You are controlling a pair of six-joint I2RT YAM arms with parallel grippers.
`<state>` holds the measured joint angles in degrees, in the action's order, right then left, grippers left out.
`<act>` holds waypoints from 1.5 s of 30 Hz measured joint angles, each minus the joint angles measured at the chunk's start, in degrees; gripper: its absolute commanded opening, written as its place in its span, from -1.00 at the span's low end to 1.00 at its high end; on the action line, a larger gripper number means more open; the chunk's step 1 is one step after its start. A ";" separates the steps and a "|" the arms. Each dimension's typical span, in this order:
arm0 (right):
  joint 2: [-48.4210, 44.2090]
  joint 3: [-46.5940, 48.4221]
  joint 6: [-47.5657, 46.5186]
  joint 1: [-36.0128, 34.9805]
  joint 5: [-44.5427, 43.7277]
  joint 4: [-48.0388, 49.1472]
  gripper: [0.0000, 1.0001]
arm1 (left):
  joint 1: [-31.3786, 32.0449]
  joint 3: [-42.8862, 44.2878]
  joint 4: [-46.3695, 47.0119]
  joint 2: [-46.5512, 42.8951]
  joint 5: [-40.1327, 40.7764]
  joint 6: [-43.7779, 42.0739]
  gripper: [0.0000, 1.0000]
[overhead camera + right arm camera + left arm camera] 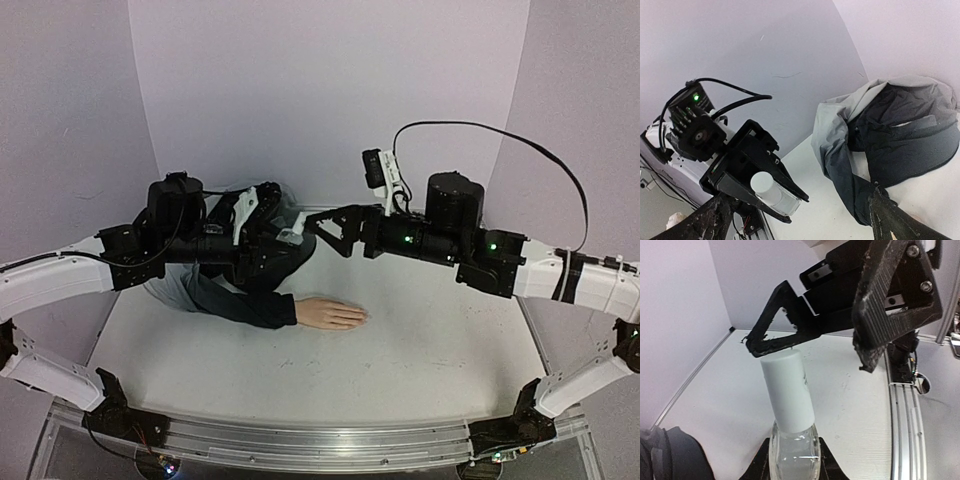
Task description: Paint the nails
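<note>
White table (430,340) with mannequin hand (330,314) and jacket sleeve (245,303)

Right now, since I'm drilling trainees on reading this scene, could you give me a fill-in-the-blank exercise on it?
The left tool is shut on a clear bottle with a ___ cap. The right tool has its jaws ___ beside that cap. The mannequin hand lies flat on the ___.
Missing words: white; open; table.

Both arms (55,278) have white lower links and black upper housings. A black cable (500,128) arcs over the right one; silver screws (926,286) stud the black right end effector (809,356).
</note>
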<state>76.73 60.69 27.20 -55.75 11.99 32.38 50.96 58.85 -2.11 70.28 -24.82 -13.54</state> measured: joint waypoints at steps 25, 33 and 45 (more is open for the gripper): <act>14.23 13.66 5.18 -0.17 1.11 -3.41 -1.00 | -0.37 -0.52 -0.94 0.42 10.62 0.31 -1.00; 9.11 8.33 -14.03 0.74 24.59 -0.61 -1.00 | -2.60 -0.52 -1.44 0.17 -17.68 0.85 -1.00; 5.68 6.32 -6.08 0.13 10.62 -3.32 0.97 | -2.60 -0.48 -0.31 0.13 -8.48 1.55 -1.00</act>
<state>82.41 67.00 21.12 -55.61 22.61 29.06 48.36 58.37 -2.42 70.41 -33.30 -11.99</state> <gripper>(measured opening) 0.971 0.212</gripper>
